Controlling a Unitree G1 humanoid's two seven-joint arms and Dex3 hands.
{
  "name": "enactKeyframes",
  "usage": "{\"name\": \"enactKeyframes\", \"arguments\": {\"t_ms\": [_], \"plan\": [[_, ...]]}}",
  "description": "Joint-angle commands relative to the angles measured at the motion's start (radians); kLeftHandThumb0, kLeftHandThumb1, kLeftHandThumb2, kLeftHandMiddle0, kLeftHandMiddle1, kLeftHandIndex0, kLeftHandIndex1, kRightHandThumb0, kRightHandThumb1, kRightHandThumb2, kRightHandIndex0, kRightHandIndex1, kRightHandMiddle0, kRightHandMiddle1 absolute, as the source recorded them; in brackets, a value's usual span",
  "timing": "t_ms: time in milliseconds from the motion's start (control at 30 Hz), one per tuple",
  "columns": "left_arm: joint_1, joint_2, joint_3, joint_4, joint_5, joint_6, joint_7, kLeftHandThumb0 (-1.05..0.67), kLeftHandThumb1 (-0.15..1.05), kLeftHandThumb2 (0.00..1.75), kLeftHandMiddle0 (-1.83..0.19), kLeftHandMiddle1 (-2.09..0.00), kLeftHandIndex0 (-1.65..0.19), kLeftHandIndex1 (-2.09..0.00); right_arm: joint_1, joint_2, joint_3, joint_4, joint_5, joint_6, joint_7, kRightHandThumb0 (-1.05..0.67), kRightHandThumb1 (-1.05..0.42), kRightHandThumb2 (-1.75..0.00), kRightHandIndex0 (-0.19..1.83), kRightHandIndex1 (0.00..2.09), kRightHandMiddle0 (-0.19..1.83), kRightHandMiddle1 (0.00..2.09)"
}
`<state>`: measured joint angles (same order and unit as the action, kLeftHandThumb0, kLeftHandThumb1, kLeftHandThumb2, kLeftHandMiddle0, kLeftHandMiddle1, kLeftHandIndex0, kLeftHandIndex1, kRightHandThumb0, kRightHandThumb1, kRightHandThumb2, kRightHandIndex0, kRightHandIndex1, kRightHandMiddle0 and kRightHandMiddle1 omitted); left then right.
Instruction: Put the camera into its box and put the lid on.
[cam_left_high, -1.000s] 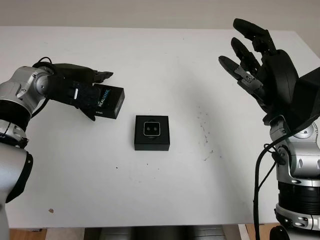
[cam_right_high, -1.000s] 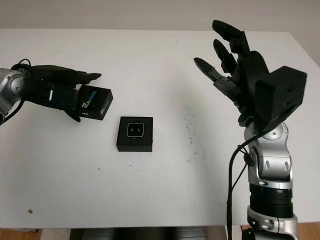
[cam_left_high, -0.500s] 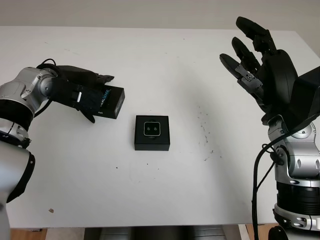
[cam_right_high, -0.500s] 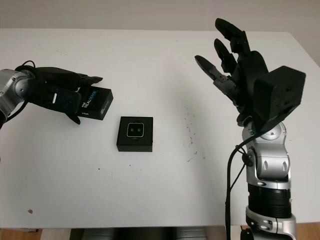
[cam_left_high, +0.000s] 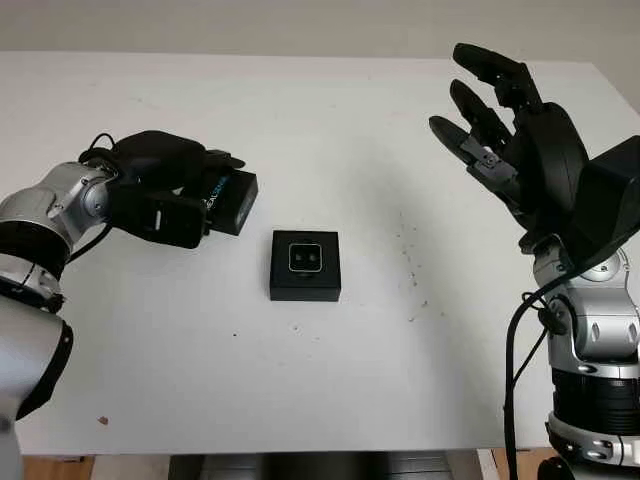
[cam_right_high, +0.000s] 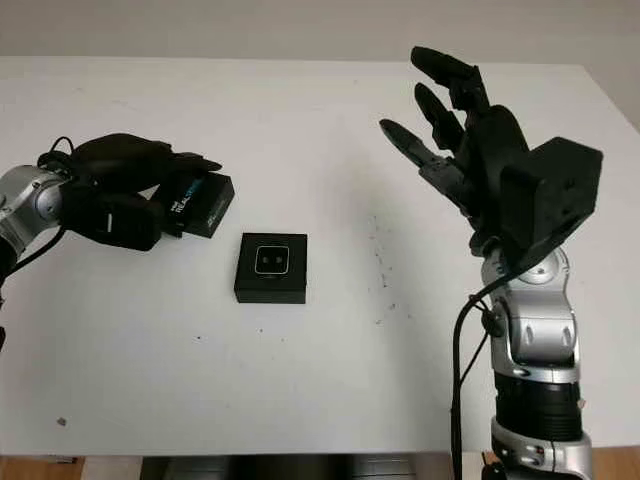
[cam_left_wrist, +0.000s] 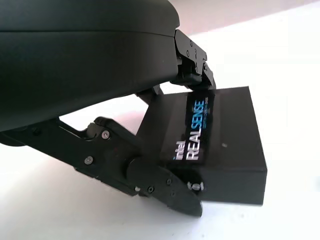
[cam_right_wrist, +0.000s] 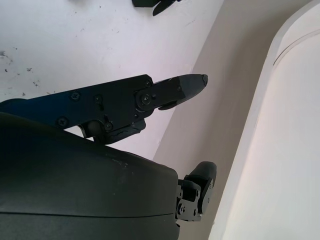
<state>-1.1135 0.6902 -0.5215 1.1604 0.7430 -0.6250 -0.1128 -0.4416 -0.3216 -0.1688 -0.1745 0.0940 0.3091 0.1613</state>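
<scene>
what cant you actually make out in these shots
- Whether the lid has left the table: the left robot hand covers its near end in the eye views.
- The lid's underside, which faces away in the left wrist view.
- How deep the camera sits in its box: too small.

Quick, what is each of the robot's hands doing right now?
Left hand: closing around the black lid, at the table's left.
Right hand: open, holding nothing, raised above the table's right side.
</scene>
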Motion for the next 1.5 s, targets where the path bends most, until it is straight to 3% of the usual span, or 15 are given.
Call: {"name": "enactKeyframes", "arguments": {"t_ms": [0,200,400,467,600,767,933,1300,1467], "plan": [[0.021,0.004,-0.003,0.013,0.005,-0.003,0.013,-0.29,1.02,0.05,-0.22,-1.24,-0.31,-0.81,0.007,-0.003,-0.001,-0.032,0.0,0.009,-0.003,-0.39,-1.05,-0.06,0.16,0.11,-0.16,0.78],[0.026,0.002,0.009,0.001,-0.017,0.017,-0.022,-0.28,1.04,0.08,-0.32,-1.07,-0.31,-0.93,0.014,-0.002,0.003,-0.041,-0.006,0.01,-0.005,-0.36,-1.05,-0.08,0.15,0.1,-0.17,0.75],[0.049,-0.007,0.099,-0.061,-0.138,0.051,-0.086,-0.28,1.05,0.16,-0.23,-1.42,-0.22,-1.21,0.023,0.007,0.013,-0.038,-0.008,0.015,-0.006,-0.32,-1.05,-0.11,0.15,0.1,-0.16,0.74],[0.057,-0.022,0.157,-0.109,-0.223,0.129,-0.166,-0.26,1.05,0.15,-0.26,-1.58,-0.21,-1.31,0.026,0.009,0.019,-0.031,-0.011,0.008,-0.006,-0.34,-1.05,-0.09,0.16,0.1,-0.15,0.73],[0.087,-0.031,0.236,-0.265,-0.331,0.298,-0.288,-0.26,1.05,0.15,-0.29,-1.67,-0.19,-1.43,0.03,0.021,0.024,-0.019,0.003,0.006,0.001,-0.37,-1.05,-0.08,0.17,0.11,-0.16,0.76],[0.122,-0.015,0.27,-0.532,-0.349,0.56,-0.416,-0.29,1.05,0.13,-0.32,-1.72,-0.2,-1.6,0.038,0.033,0.053,-0.012,-0.018,0.004,-0.006,-0.38,-1.05,-0.07,0.16,0.1,-0.17,0.81],[0.149,0.001,0.275,-0.75,-0.339,0.791,-0.55,-0.3,1.05,0.12,-0.36,-1.67,-0.24,-1.61,0.035,0.061,0.066,0.003,-0.016,0.012,-0.014,-0.4,-1.04,-0.06,0.15,0.1,-0.18,0.83],[0.156,0.006,0.259,-0.965,-0.344,1.142,-0.761,-0.3,1.05,0.12,-0.41,-1.66,-0.34,-1.49,0.034,0.096,0.081,0.016,-0.011,0.014,-0.02,-0.43,-1.02,-0.05,0.15,0.09,-0.19,0.89],[0.172,0.019,0.254,-1.023,-0.355,1.214,-0.813,-0.29,1.05,0.11,-0.41,-1.64,-0.32,-1.49,0.031,0.104,0.083,0.018,-0.01,0.015,-0.021,-0.43,-1.02,-0.05,0.15,0.09,-0.19,0.86]]}}
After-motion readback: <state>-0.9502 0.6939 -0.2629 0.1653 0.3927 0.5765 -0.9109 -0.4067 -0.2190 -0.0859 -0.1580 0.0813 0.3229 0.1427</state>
